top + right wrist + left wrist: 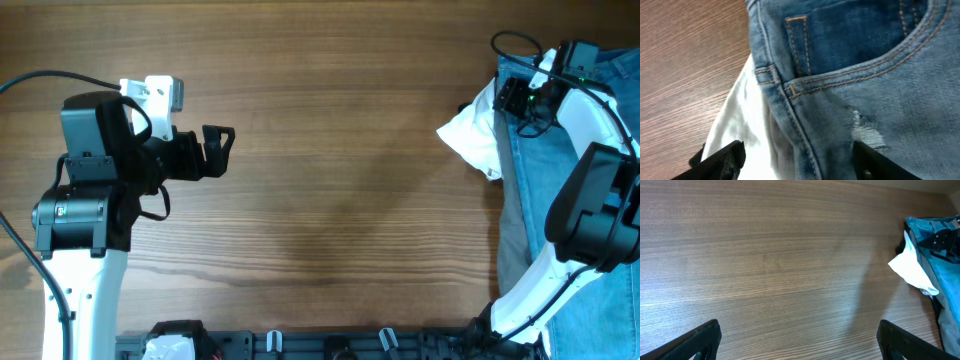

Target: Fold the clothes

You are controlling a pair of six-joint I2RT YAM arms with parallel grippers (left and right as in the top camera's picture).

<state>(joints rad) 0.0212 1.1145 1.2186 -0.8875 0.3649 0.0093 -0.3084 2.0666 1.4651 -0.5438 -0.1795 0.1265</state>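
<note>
Jeans (530, 170) lie bunched along the right edge of the overhead frame, from upper to lower right, partly under the right arm. The right wrist view shows them close up: waistband, belt loop, a stitched pocket (875, 45) w/ tan thread, and a small frayed patch (865, 130) at lower centre.

White cloth (475, 135) touches the jeans' left side at upper right of the overhead frame. In the right wrist view it pokes out from under the denim at lower left. Grey garment (510, 245) shows as a strip along the jeans' left edge, lower right of the overhead frame.

Right gripper (522, 108) is over the jeans' top end at upper right, jaws wide, holding nothing. Its 2 fingers (722, 160) sit at the bottom corners of its wrist view, w/ denim and cloth between them. Can't tell if they touch the fabric.

Left gripper (218, 145) is at upper left of the overhead frame, well apart from the jeans, above bare table (340, 220). Its jaws are wide and empty. Its wrist view has the 2 fingers at the bottom corners, w/ jeans and cloth far off at the right edge.
</note>
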